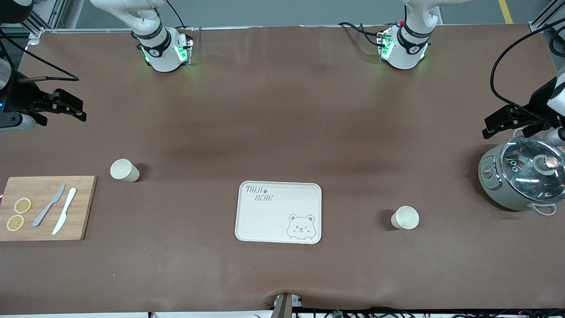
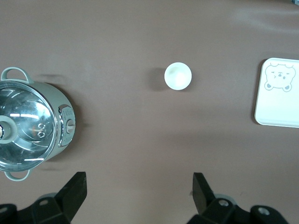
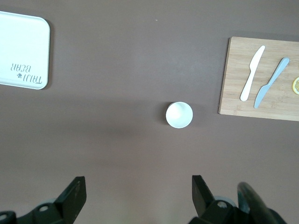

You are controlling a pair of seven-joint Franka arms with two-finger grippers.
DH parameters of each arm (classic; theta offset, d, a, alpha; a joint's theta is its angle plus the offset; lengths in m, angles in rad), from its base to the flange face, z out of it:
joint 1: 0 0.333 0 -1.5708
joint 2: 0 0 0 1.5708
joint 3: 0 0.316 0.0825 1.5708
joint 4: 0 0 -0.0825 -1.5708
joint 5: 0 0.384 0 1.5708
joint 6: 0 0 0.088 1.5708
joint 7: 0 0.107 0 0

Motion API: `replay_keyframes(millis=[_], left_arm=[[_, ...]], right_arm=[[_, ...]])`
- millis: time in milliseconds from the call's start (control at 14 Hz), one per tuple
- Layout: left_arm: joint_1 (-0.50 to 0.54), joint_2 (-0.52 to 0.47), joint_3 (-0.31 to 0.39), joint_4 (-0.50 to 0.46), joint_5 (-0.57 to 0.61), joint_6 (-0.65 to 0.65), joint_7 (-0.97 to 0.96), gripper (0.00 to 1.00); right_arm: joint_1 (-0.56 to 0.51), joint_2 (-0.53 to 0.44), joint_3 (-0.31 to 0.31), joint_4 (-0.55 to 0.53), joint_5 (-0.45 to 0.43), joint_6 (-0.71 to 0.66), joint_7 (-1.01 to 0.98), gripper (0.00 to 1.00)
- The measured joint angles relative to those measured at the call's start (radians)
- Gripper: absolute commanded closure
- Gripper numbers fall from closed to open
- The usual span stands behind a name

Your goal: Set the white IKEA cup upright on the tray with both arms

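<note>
Cups (image 1: 125, 170) upright, mouths up, off tray (image 1: 279, 212)

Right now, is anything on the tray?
Nothing sits on the tray: only its printed bear face and lettering show. Both white cups stand on the table beside it. Its underside is hidden.

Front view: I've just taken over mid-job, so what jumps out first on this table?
The cream bear tray lies bare mid-table, flanked by two upright white cups: one cup beside the cutting board toward the right arm's end, the other cup toward the left arm's end, near the lidded pot. Both grippers hang open at the table's ends, the right gripper and the left gripper, holding nothing.
</note>
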Motion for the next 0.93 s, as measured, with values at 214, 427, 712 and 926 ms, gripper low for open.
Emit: replay_keyframes(millis=[214, 427, 712, 926], left_arm=[[0.000, 0.001, 0.000, 0.000, -0.005, -0.001, 0.000, 0.00], [0.001, 0.001, 0.000, 0.000, -0.007, -0.020, 0.001, 0.00], [0.009, 0.001, 0.001, -0.001, -0.015, -0.017, -0.013, 0.00], [0.015, 0.008, 0.001, 0.000, -0.018, 0.000, -0.025, 0.00]], right_arm=[[0.000, 0.000, -0.007, 0.000, 0.000, 0.000, 0.000, 0.00], [-0.001, 0.001, -0.012, 0.000, 0.000, 0.000, 0.000, 0.00], [-0.001, 0.005, -0.013, 0.000, 0.000, -0.007, 0.000, 0.00], [-0.014, 0.006, -0.014, 0.000, 0.000, -0.007, 0.000, 0.00]])
